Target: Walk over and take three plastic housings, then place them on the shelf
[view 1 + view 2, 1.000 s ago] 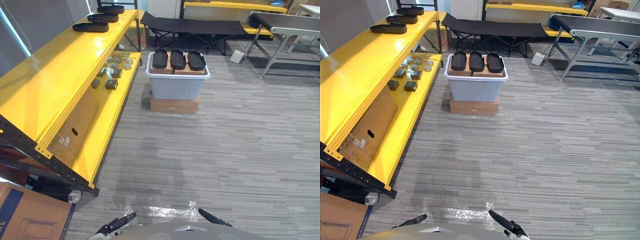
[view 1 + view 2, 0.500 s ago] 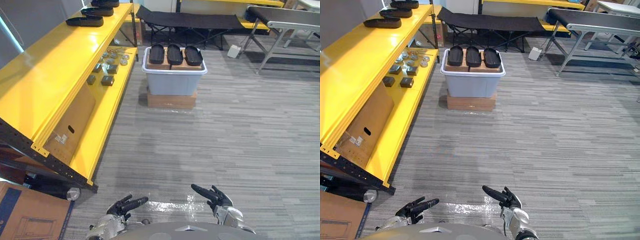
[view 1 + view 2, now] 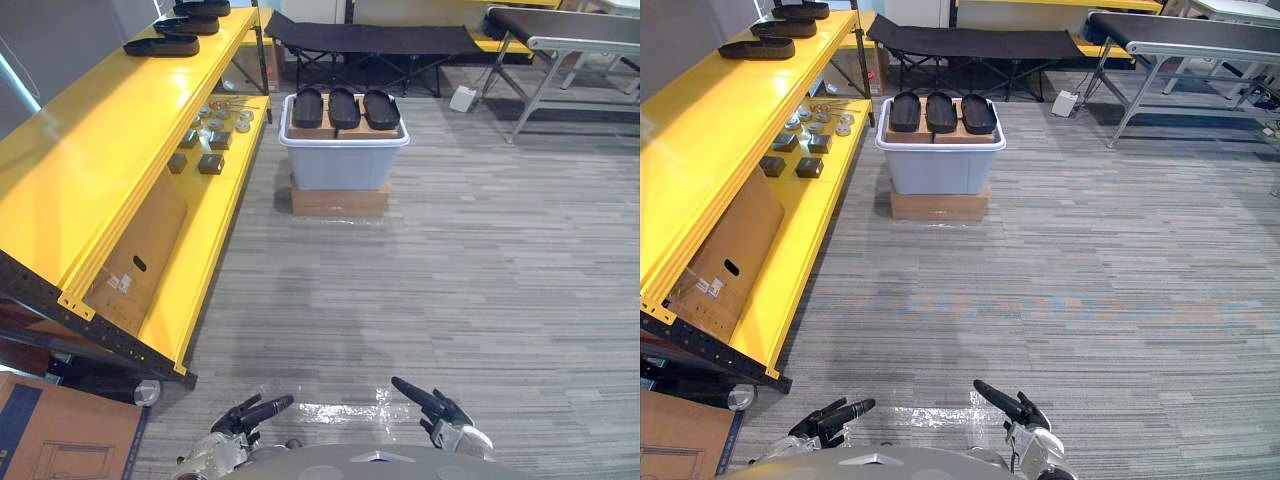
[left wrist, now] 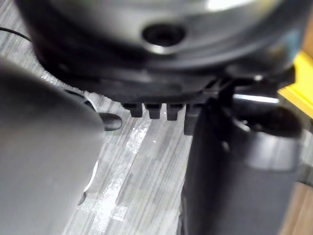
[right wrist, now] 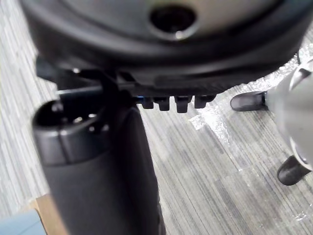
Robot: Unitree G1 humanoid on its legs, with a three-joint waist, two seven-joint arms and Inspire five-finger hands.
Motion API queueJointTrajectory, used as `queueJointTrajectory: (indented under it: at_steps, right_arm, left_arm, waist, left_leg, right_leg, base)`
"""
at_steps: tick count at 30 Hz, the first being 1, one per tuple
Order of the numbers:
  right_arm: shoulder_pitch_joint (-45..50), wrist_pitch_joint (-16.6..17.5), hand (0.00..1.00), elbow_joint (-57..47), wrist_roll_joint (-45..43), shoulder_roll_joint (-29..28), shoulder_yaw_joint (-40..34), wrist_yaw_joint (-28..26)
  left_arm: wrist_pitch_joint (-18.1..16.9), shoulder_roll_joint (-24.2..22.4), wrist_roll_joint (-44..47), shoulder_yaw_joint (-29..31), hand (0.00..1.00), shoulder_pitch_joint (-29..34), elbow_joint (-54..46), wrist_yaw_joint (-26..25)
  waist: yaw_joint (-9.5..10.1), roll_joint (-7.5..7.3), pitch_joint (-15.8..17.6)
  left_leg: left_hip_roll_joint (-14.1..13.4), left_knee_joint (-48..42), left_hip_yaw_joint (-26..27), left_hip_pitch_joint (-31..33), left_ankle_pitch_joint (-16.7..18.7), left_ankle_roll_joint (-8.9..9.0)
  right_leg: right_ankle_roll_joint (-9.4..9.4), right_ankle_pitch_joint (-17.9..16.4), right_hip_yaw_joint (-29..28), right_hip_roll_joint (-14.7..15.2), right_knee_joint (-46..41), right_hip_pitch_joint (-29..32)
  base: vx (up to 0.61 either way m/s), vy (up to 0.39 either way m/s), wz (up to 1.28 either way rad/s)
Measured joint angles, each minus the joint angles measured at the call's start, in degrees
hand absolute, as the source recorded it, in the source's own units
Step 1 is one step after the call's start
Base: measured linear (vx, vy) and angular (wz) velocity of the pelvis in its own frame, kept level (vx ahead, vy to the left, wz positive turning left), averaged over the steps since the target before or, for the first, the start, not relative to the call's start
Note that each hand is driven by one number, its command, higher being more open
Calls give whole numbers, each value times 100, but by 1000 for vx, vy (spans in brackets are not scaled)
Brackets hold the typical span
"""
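Since they look like thin moulded shells, the three black oval plastic housings [image 3: 343, 106] should be light and stiff, though their smooth rounded backs may prove slippery. A hold across the narrow width of each, thumb on one long edge and fingers on the other, seems safest. They lie side by side on brown cardboard across the top of a grey plastic tote [image 3: 343, 168], from its left rim to its right rim, with their long axes pointing away from the robot. The tote stands on a flat brown cardboard box [image 3: 340, 201] near the long yellow metal shelf [image 3: 100, 150], whose far top corner carries similar dark housings [image 3: 162, 45]. The left hand [image 3: 243, 415] and right hand [image 3: 437, 409] hang low, well apart from the tote, fingers straight and holding nothing.
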State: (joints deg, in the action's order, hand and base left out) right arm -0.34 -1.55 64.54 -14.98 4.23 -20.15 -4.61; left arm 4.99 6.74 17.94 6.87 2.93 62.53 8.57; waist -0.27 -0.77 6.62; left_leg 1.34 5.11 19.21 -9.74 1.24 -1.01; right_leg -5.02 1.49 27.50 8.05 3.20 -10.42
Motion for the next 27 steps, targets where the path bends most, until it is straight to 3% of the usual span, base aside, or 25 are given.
queueJointTrajectory:
  at_steps: [16, 24, 27]
  right_arm:
    - [120, -152, 100, 105, -122, -17, -191, -21]
    - [121, 101, 100, 97, -346, -64, -44, -108]
    - [129, 101, 100, 96, -338, -69, 78, -110]
  left_arm:
    - [-6, -24, 198, 226, 100, 93, 111, -125]
    - [-5, -15, 201, 161, 100, 98, 110, -141]
    - [-29, 0, 203, 18, 100, 95, 105, -139]
  waist:
    - [8, -4, -1]
    - [9, -12, -5]
    - [13, -23, 8]
  left_leg:
    - [3, 2, -6, -27, -1, -3]
    - [6, 3, -4, -66, 2, -4]
    - [10, 3, 4, -32, 97, -9]
  right_leg:
    - [-12, 8, 29, -25, 99, -80]
    - [-10, 5, 11, -20, 78, -75]
    - [5, -255, -34, 85, -396, 168]
  base:
    - [-5, 2, 0]
    - [0, 0, -1]
    - [-5, 28, -4]
